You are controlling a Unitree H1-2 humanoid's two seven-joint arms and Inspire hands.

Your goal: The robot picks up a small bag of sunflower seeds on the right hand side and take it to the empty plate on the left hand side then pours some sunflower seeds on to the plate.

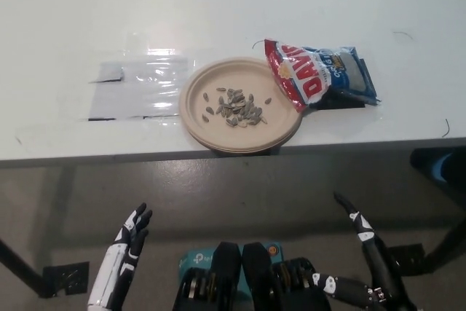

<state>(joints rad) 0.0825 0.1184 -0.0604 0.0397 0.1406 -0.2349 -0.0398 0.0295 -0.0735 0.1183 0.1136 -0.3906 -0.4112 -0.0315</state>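
Observation:
A tan paper plate [204, 118] sits near the table's front edge with a small heap of sunflower seeds [237, 107] on it. The red, white and blue seed bag [314, 74] lies flat on the table, its red end resting over the plate's right rim. Both hands hang below the table's edge, away from the bag and plate. My white left hand [124, 256] is at the lower left, open and holding nothing. My black right hand [364, 253] is at the lower right, fingers spread and holding nothing.
A clear plastic sheet [135, 85] is taped to the white table [218, 5] left of the plate. The table's front edge runs across the middle of the view, with grey floor below. A black table leg [18, 267] stands at the lower left.

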